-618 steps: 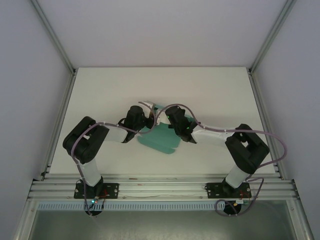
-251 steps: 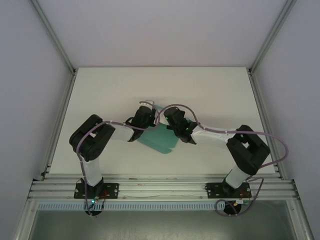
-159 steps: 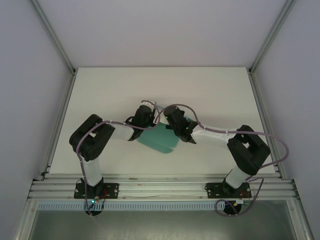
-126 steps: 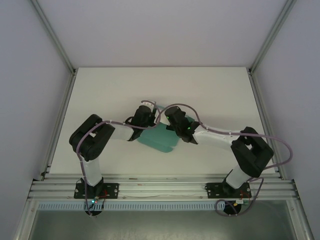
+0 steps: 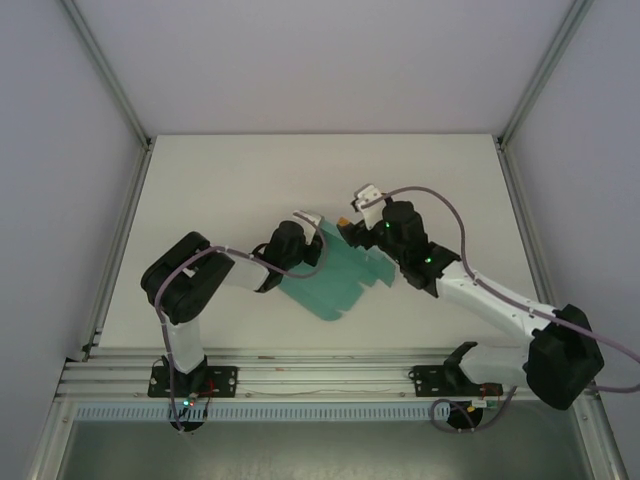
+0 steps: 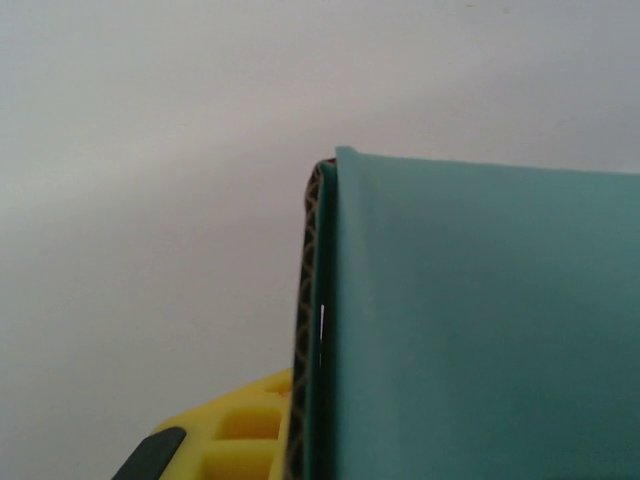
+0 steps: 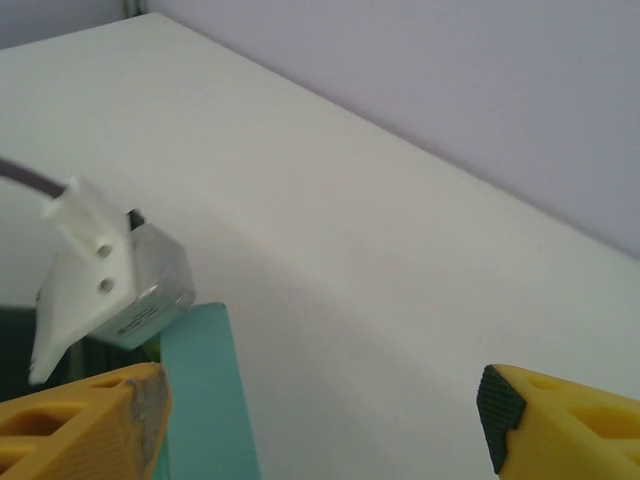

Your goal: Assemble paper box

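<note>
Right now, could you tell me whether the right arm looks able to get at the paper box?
Probably yes: the right gripper is open right beside the paper box's far edge, with nothing between them.

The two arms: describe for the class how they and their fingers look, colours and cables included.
The left arm and right arm have white links between bulky black joints. Lilac cables loop along them, and green lights dot their bases. The fingers are yellow with dark tips.
</note>
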`<state>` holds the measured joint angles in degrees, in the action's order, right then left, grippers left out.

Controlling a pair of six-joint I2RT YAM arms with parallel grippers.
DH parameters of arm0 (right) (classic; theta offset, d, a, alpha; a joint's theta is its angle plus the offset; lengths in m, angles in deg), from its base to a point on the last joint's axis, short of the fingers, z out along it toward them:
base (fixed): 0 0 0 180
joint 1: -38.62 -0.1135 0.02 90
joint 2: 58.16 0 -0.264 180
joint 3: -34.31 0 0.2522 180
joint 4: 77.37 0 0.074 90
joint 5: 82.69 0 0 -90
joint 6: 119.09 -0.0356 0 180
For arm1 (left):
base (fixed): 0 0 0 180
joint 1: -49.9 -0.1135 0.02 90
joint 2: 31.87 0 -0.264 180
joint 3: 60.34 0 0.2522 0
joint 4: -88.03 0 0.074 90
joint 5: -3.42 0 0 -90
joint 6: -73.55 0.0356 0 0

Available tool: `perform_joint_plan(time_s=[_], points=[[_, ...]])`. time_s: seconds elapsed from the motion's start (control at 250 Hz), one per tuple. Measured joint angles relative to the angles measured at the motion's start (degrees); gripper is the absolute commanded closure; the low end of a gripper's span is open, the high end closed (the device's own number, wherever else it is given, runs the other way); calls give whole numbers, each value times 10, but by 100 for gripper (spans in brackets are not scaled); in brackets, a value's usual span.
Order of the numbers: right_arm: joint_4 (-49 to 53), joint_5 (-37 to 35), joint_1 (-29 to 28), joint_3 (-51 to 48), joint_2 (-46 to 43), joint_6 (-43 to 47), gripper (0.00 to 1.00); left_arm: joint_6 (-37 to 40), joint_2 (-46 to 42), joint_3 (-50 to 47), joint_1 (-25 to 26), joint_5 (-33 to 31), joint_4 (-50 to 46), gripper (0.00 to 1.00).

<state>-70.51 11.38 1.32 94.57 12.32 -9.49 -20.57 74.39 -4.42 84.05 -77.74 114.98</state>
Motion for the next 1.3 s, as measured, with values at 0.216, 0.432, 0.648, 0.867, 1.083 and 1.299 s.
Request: perform_joint_plan(time_s=[0.216, 0.432, 0.648, 0.867, 1.083, 1.299], points=[[26, -2, 14, 67, 115, -69, 28, 8, 0, 0, 0, 15, 2, 100], [24, 23, 21, 78, 189, -135, 34, 10, 4, 3, 7, 14, 1, 100], [-62, 67, 26, 31, 207, -153, 39, 3, 6, 5, 7, 12, -4, 90], [-120, 73, 26, 9, 216, -125, 39, -20, 6, 5, 7, 5, -7, 74], [-151, 73, 26, -9, 216, -93, 39, -23, -8, 10, 7, -11, -35, 72], [-164, 73, 26, -16, 216, -77, 39, -19, -25, 22, 7, -37, -64, 73]])
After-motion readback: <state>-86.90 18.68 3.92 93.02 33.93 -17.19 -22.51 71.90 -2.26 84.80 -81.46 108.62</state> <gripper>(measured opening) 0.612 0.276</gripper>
